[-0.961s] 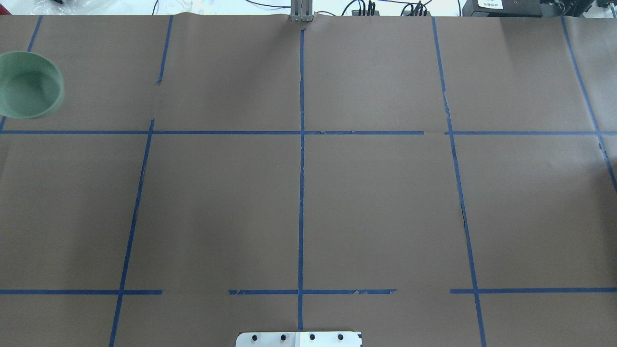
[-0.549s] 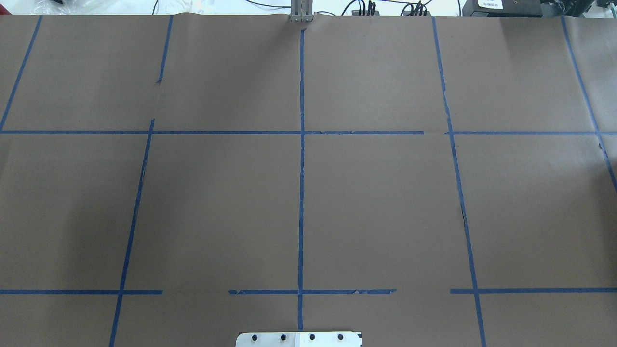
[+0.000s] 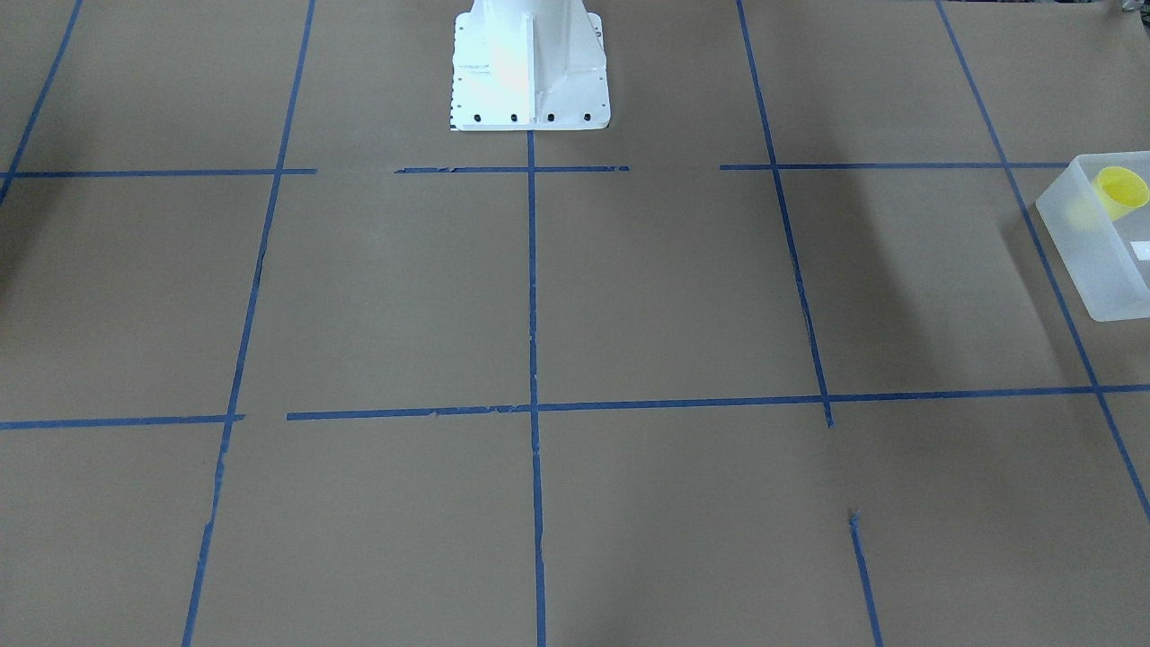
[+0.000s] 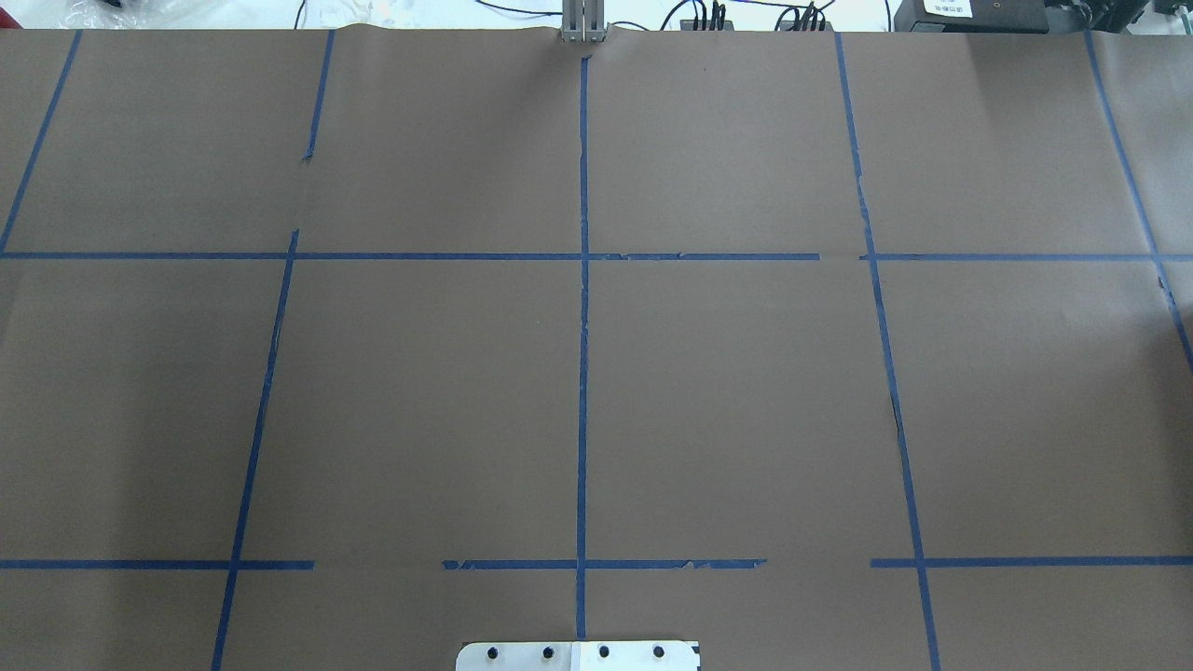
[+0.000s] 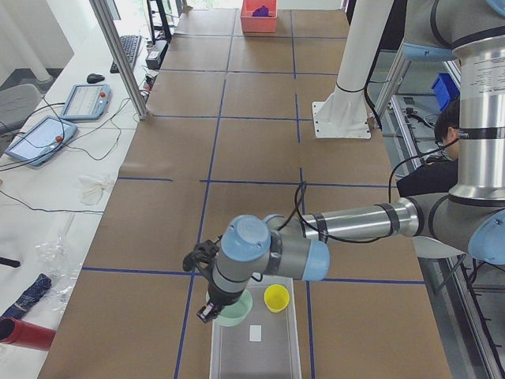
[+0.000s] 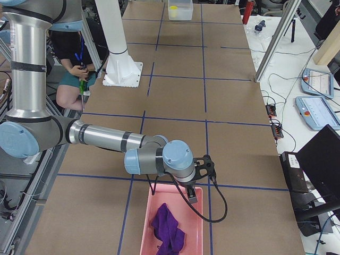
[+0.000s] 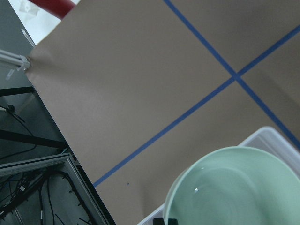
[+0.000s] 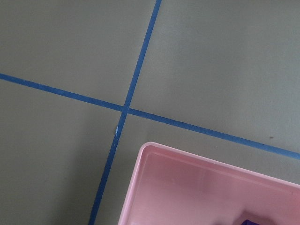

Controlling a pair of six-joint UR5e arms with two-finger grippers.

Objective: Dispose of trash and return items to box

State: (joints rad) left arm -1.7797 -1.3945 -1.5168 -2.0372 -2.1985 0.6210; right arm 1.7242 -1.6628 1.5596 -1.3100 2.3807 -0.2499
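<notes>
The left end effector [image 5: 207, 308] is gripping a green bowl [image 7: 234, 187] by its rim over a corner of the box [image 5: 252, 359] at the end of the surface [image 4: 419, 391]. The yellow cup [image 5: 276, 298] is sitting inside the box, just beside the bowl. The right end effector [image 6: 192, 194] is hovering over a pink bin [image 6: 159, 195] holding a purple cloth [image 6: 169, 229]; whether it is open or closed cannot be told.

Yellow cup [image 3: 1120, 190], frosted-white bin [image 3: 1081, 254], pale-green bowl [image 7: 234, 187], pink tray [image 8: 187, 187].

bin [image 3: 1101, 270] cut off @ 3 o'clock edge, green bowl [image 7: 234, 187] cropped 5 o'clock, purple cloth [image 8: 251, 221] just a sliver, left gripper [image 5: 207, 308] jaws too sml to read
</notes>
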